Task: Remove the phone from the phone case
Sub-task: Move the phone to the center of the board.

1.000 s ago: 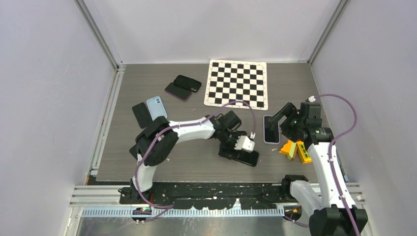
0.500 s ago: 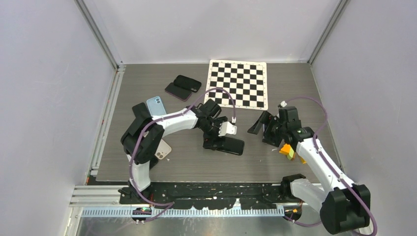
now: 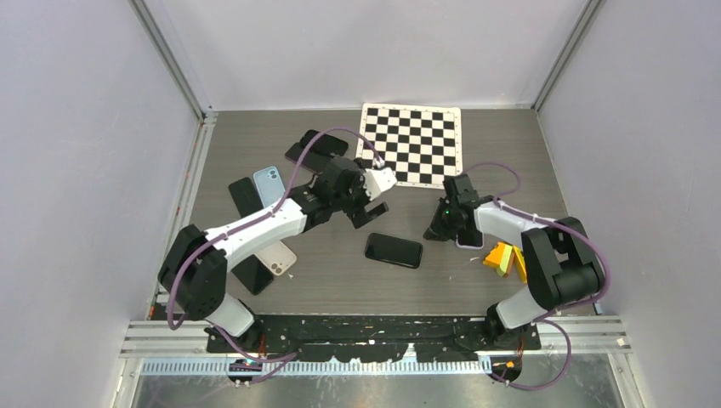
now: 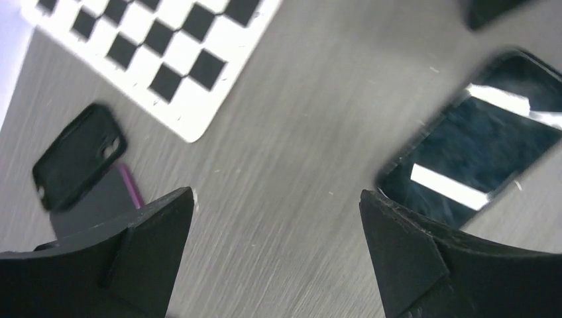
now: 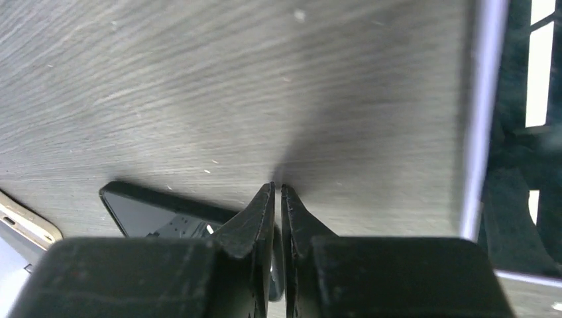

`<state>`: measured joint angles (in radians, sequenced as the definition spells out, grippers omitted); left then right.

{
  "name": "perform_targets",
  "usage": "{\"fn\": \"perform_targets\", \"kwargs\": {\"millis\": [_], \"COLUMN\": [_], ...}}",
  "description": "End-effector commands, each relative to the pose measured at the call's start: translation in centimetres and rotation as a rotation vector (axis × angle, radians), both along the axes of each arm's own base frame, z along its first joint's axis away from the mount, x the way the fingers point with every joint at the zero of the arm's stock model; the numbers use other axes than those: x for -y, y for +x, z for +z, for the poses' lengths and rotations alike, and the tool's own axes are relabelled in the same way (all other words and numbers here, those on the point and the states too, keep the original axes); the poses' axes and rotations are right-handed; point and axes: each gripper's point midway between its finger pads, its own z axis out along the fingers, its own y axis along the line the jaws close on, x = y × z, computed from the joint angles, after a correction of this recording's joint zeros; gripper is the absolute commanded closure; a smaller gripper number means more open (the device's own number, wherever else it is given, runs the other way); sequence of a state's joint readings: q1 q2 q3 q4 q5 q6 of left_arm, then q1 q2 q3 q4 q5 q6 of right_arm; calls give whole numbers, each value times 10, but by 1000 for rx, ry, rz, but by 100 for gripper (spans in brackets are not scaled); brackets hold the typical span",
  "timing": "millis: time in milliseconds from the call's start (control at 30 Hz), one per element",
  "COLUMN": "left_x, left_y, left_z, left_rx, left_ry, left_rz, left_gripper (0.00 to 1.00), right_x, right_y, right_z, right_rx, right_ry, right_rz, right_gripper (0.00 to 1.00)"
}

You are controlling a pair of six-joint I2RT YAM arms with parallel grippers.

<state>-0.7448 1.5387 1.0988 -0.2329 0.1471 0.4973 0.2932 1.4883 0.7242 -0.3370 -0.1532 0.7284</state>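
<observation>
Far left: a blue phone (image 3: 269, 184) and other handsets lie well apart from the work; I leave them alone.
Left tool (image 4: 276, 199): fingers wide apart, holding nothing, hovering over the bare desk (image 3: 340, 280) between the checkerboard (image 3: 412, 143) and the black phone (image 3: 394, 250).
Black phone: flat, screen up, between both tools, touched by neither.
Right tool (image 5: 277, 192): fingers all but together, tips down at the desk, nothing visible between them.
Lavender case (image 3: 465, 242): just right of that tool, mostly hidden under the arm — whether its phone is inside I cannot tell.
Next, by my judgement: spread the right fingers, pinch one corner lip and peel slowly — the left tool pinning the phone.
</observation>
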Motion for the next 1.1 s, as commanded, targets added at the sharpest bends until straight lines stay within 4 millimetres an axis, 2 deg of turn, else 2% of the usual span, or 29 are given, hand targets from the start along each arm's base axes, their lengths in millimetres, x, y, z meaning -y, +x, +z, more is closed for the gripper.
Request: {"fn": "perform_targets", "kwargs": {"millis": [0, 133, 200, 300, 400, 500, 600, 667, 700, 733, 767, 800, 833, 900, 933, 1067], "left_x": [-24, -27, -37, -54, -75, -85, -86, -87, -88, -89, -90, -92, -94, -100, -104, -113], "left_y": [39, 31, 27, 15, 6, -2, -9, -14, -17, -20, -22, -24, -26, -30, -31, -35], "left_z": [35, 36, 35, 29, 21, 23, 30, 34, 36, 39, 46, 48, 51, 57, 60, 70], "left_rx": [22, -6, -39, -111, -121, -121, -141, -153, -157, -159, -151, -145, -136, -120, -113, -95], "left_ry": [-195, -343, -414, -366, -297, -318, -376, -400, -408, -419, -447, -459, -470, -488, -495, -526], "left_rz": [494, 631, 736, 838, 920, 949, 948, 940, 932, 925, 916, 904, 896, 896, 903, 918], "left_gripper": [0, 0, 0, 0, 0, 0, 0, 0, 0, 0, 0, 0, 0, 0, 0, 0], "right_x": [-21, -30, -29, -29, -30, -42, -52, -50, -48, -47, -46, -45, -45, -47, -53, -72], "right_y": [31, 18, 7, -18, -47, -70, -80, -77, -74, -68, -65, -59, -58, -53, -52, -51], "right_z": [11, -2, -5, -5, -3, 4, 18, 28, 32, 40, 45, 55, 61, 67, 70, 61], "right_rx": [102, 46, 19, -6, -31, -43, -6, 35, 57, 102, 129, 177, 200, 231, 247, 251], "right_ry": [-24, -46, -68, -67, -51, 0, 58, 45, 34, 15, 1, -17, -28, -64, -75, -159], "right_rz": [36, 93, 118, 162, 228, 314, 366, 368, 373, 368, 369, 364, 365, 381, 399, 490], "right_gripper": [87, 88, 89, 91, 92, 92, 88, 79, 65, 58, 42, 35, 22, 10, 9, 5]}}
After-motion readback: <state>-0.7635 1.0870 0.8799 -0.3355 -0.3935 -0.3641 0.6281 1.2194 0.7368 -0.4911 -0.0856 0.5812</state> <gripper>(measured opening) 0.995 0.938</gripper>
